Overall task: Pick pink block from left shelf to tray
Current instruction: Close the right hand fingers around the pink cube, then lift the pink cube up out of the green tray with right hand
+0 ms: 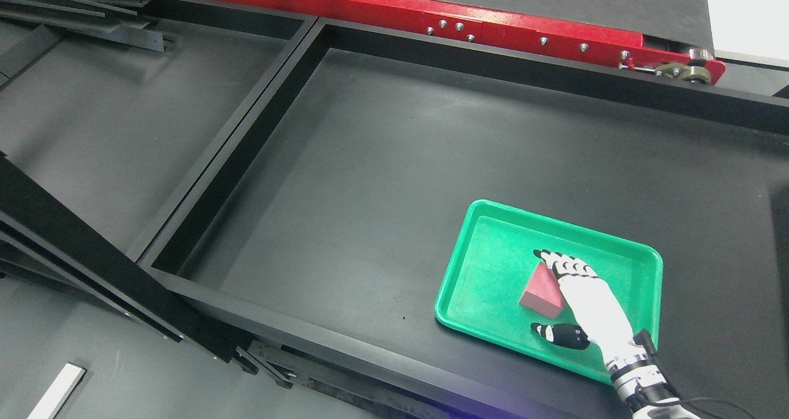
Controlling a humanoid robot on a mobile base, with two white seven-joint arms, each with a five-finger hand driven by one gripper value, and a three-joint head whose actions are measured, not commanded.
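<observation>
Plainly settled inside the shallow green plastic tray [493, 234], near its middle: the pink wedge-shaped block [541, 289], broad sloped face up, darker side toward the near edge. Came in from the lower right, the white-and-black robot right hand [585, 305], laid over the block's right side. Fingers [564, 264] stretched along the block's far right edge, thumb [558, 334] spread wide to the near side and clear of the block; fingers apart, then, and not closed around anything, though whether the palm touched the block could not be told. Left hand nowhere in sight.

Tray lay on the dark matte counter [370, 178], inside a black raised frame, right of centre and toward the near side. Beyond the far rim, a red metal rail [382, 9] with bolts.

Judged from its matte faces and crisp edges: a light, stiff block, probably foam or painted wood, not fragile and not very slippery. Sloped face a poor place for a pinch, likely to slide off. Better taken across the two flat parallel sides, thumb against one and fingers against the other, low near the thick end.
</observation>
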